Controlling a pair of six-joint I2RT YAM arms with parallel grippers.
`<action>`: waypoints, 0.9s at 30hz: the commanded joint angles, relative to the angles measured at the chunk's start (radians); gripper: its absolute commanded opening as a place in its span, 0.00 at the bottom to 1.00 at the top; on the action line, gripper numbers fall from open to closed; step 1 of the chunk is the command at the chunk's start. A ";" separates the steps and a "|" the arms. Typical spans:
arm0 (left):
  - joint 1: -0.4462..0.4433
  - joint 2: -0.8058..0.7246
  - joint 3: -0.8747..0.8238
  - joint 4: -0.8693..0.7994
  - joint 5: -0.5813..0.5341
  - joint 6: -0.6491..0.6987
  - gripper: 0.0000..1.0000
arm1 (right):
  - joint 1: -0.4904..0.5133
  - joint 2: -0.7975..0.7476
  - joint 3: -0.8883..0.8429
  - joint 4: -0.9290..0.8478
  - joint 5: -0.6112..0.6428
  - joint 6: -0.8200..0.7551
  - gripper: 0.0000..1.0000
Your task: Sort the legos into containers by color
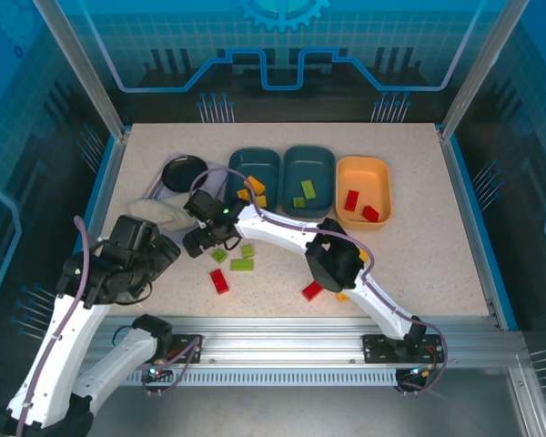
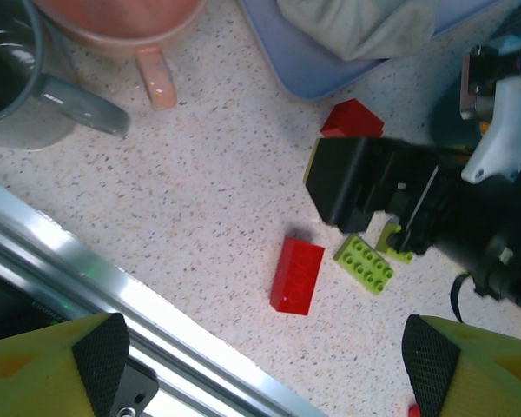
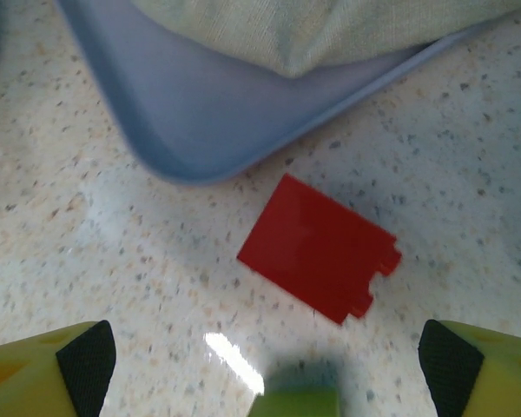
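Right gripper (image 3: 265,356): fingers spread wide, nothing clamped. Red brick (image 3: 317,248) lies flat just ahead, short of the lavender tray (image 3: 200,139).

Left gripper (image 2: 265,360): spread wide, empty. Second red brick (image 2: 297,275) and green brick (image 2: 365,263) lie ahead.

Top view adds the teal trays (image 1: 259,164) and orange tray (image 1: 364,173), beyond both grippers and holding bricks.

Bright, even overhead light with soft shadows.
The speckled table (image 1: 437,246) is evenly lit in the sharp top view. In the right wrist view a white glare patch lies on the tabletop, the red brick (image 3: 317,248) casts a faint soft shadow, and the lime green brick (image 3: 300,404) at the bottom edge is blurred.
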 commanded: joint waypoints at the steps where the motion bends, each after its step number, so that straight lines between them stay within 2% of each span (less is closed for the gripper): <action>1: -0.002 -0.020 -0.005 -0.061 -0.015 -0.008 0.85 | 0.000 0.085 0.122 -0.105 0.056 0.052 0.93; 8: -0.001 -0.025 0.005 -0.080 -0.004 0.007 0.85 | -0.007 0.202 0.272 -0.172 0.106 0.083 0.88; 13: -0.002 -0.029 0.011 -0.086 -0.006 0.015 0.85 | -0.016 0.225 0.291 -0.175 0.117 0.093 0.79; 23: -0.002 -0.029 0.001 -0.066 0.005 0.012 0.84 | -0.024 0.203 0.282 -0.179 0.141 0.083 0.46; 27: -0.001 -0.026 -0.015 -0.038 0.027 0.022 0.84 | -0.024 0.107 0.201 -0.155 0.160 0.071 0.40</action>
